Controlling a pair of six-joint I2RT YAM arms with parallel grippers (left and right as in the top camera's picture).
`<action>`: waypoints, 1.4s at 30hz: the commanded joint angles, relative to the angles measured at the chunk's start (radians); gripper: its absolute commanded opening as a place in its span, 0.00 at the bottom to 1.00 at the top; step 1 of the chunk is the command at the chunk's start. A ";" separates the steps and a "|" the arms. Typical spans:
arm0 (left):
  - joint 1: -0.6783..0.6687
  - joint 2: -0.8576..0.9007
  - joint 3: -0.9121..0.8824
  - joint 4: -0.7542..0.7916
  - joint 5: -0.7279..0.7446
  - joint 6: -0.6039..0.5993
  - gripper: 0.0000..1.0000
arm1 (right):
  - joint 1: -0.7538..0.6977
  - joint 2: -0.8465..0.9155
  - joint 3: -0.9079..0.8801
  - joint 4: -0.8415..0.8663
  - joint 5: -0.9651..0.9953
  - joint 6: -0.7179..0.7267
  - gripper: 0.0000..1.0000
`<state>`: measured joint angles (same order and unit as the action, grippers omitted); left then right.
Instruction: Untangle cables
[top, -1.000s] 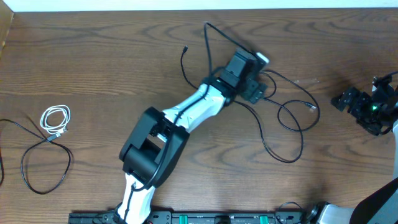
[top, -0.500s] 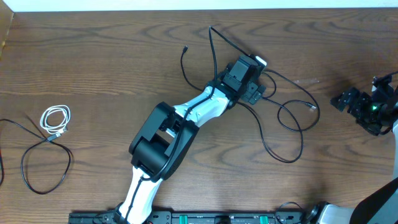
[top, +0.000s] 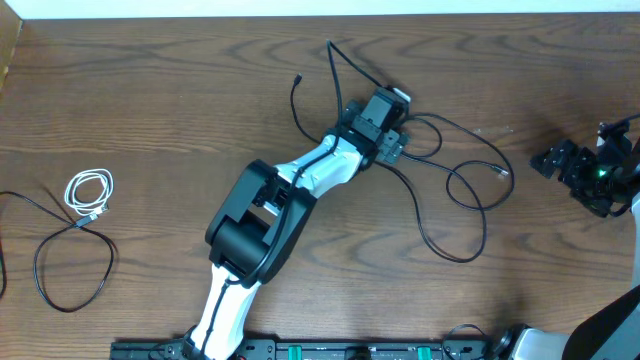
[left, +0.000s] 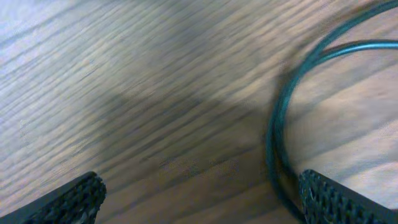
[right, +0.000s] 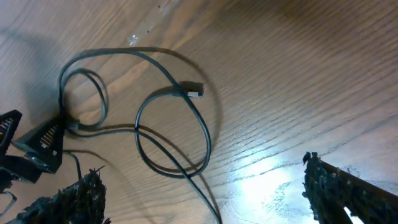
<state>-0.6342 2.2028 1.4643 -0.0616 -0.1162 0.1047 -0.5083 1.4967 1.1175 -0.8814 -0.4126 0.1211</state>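
Brown wood-grain desk (top: 150, 100) fills the overhead view, with a pale strip along the top edge. At the left of the frame lies a white cord (top: 88, 192), wound in a small neat coil. A black cord (top: 72, 262) lies just below it in one loose loop with its tail running off the left edge. The two lie very near each other, and I cannot tell whether they touch. Neither crosses the other, so that part of the job looks done.

What is left sits in the upper middle and right of the frame. There a tangle (top: 462, 186) of thin black cords crosses itself in several loops. One end curls off to the upper left, and a small plug (top: 503, 173) lies at the right of the knot. I cannot count how many cords are in it.

The left fingers (top: 390, 143) hover right over the left side of this tangle. In the left wrist view they stand spread wide with bare desk between them. A curve of cord passes just inside the right-hand one, and nothing is gripped. The right fingers (right: 345, 186) wait at the right edge of the overhead frame, well apart from the tangle. They are spread fully and hold nothing.

By my judgement, roughly half the work remains. The crossed loops have yet to be pulled apart and each cord laid out alone.
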 joint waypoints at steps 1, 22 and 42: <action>0.024 0.031 -0.005 -0.024 -0.027 -0.005 0.99 | 0.000 -0.008 0.012 -0.002 -0.017 -0.014 0.99; 0.026 -0.067 -0.005 -0.004 0.214 -0.016 0.99 | -0.001 -0.008 0.012 0.002 -0.016 -0.014 0.99; 0.000 -0.008 -0.005 0.036 0.130 -0.013 0.99 | -0.001 -0.008 0.012 0.002 -0.017 -0.014 0.99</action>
<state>-0.6369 2.1666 1.4631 -0.0257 0.0807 0.1009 -0.5083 1.4967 1.1175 -0.8783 -0.4156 0.1211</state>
